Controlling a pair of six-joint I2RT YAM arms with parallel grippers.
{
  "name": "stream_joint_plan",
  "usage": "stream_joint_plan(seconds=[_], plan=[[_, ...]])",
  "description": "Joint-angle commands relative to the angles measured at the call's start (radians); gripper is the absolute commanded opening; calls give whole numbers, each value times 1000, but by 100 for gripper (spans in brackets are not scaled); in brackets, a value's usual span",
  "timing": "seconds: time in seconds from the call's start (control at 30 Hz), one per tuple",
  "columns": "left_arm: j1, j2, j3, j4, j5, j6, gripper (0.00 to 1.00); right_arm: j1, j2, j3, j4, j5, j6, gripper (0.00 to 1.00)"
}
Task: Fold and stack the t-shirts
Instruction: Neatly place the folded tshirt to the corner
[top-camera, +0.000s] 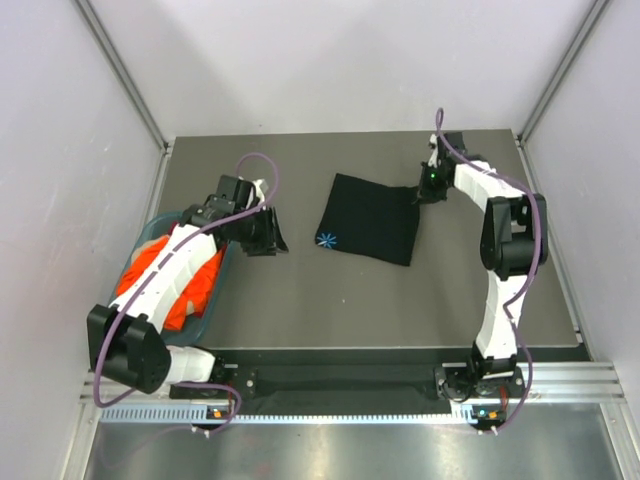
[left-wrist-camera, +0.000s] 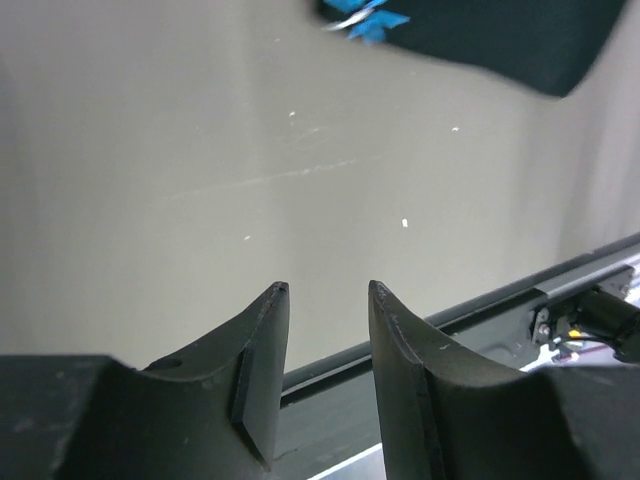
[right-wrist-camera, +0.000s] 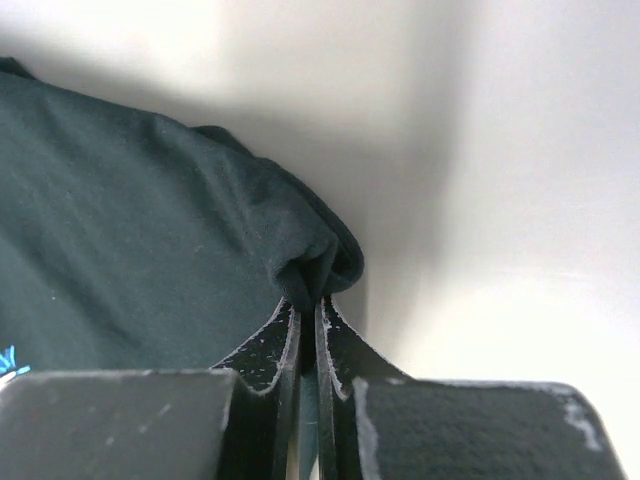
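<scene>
Two t-shirts: one black t-shirt (top-camera: 368, 232) lies mid-frame on the counter (top-camera: 300, 300). One orange t-shirt (top-camera: 140, 272) sits in the teal basket (top-camera: 229, 262) at left, partly hidden under the left arm. Right end effector (right-wrist-camera: 308, 308) pinches the black t-shirt's upper-right corner. Left end effector (left-wrist-camera: 325, 292) gapes partway, empty.
</scene>
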Motion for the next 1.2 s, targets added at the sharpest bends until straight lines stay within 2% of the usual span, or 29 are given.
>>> stream_joint_plan(seconds=[0.0,0.17,0.53,0.87,1.07,1.17], plan=[[3,-60,-51,30,-44,-11,42,-60,-50,124,-112,221,-184,0],[3,-94,-118,70,-94,-16,42,-186,40,253,-114,257,-229,0],[2,12,-49,122,-107,-50,39,-309,359,760,-51,333,-324,0],[-4,191,70,133,-107,-64,37,-393,422,769,219,306,-197,0],[-15,277,135,128,-121,-65,37,-418,513,884,265,306,-165,0],[-16,312,164,131,-121,-73,37,-430,534,890,314,274,-149,0]])
